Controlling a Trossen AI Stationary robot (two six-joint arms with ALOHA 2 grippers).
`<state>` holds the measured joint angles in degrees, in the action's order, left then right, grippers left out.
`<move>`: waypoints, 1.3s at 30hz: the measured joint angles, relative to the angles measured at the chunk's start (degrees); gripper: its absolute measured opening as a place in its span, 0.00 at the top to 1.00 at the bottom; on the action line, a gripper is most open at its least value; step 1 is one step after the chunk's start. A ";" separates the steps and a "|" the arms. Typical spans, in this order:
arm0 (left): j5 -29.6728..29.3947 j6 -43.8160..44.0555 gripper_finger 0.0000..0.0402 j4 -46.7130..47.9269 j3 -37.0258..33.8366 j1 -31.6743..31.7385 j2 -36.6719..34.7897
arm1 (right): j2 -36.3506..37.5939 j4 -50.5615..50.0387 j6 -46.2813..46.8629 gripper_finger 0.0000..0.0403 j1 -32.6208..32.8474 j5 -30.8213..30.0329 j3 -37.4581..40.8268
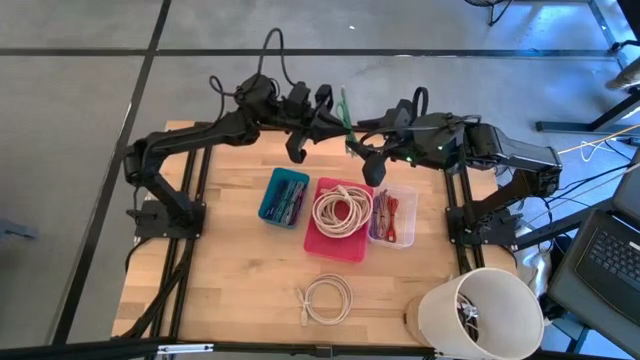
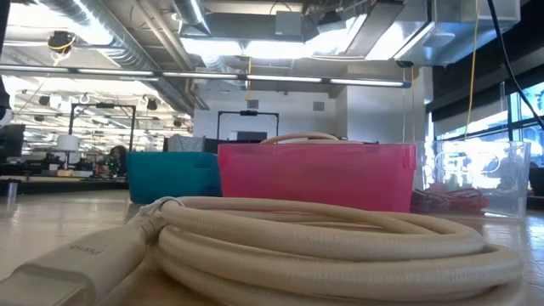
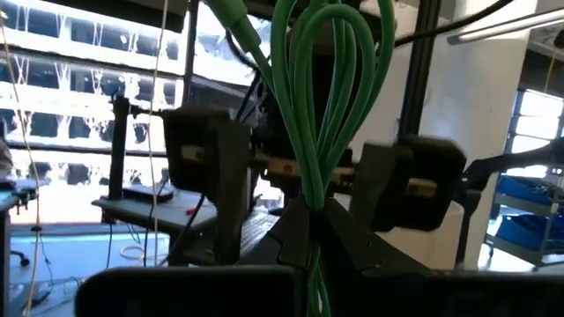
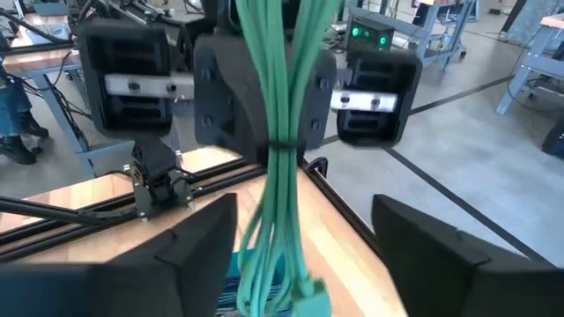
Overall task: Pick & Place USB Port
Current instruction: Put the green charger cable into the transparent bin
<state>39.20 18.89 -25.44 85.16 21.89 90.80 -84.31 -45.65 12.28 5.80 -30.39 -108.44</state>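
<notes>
Green cable (image 1: 346, 112) bundle up in air over table's far edge, between both grippers. Left gripper (image 1: 335, 122) pinches it tight, seen in both wrist views (image 4: 273, 150). Right gripper (image 1: 362, 150) fingers (image 4: 432, 255) spread wide, holding nothing. High view counts 3 bins: blue (image 1: 284, 196), pink (image 1: 337, 219), clear (image 1: 394, 217). 2 cream coils: 1 in pink, 1 loose (image 1: 326, 299) on table (image 1: 230, 280). Low view shows only loose coil (image 2: 340, 246) up close, bins behind.

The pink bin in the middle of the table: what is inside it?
Inside the pink bin lies a coiled cream cable, filling most of it. The coil covers part of the floor, so anything beneath is hidden. From the low view only the top of the coil shows above the rim.
</notes>
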 joint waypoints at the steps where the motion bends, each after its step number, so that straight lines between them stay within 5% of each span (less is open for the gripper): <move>1: -0.05 -0.10 0.99 -0.22 0.23 -0.20 -0.04 | 0.00 0.00 -0.35 0.37 0.00 0.00 0.00; 19: -0.72 1.60 0.96 -0.28 1.28 -0.57 1.29 | 0.00 -0.74 -0.77 0.96 -0.13 0.20 0.04; 29: -1.61 1.58 0.69 0.59 1.15 -1.02 1.30 | 0.02 -2.23 1.24 0.97 -0.17 -0.41 0.04; 39: -3.64 -4.11 0.43 12.63 1.17 1.27 -0.26 | 3.43 -14.49 15.58 0.97 -0.24 -12.24 0.02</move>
<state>35.56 14.77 -12.81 86.32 23.16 90.55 -80.88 -60.14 27.86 5.56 -42.63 -108.42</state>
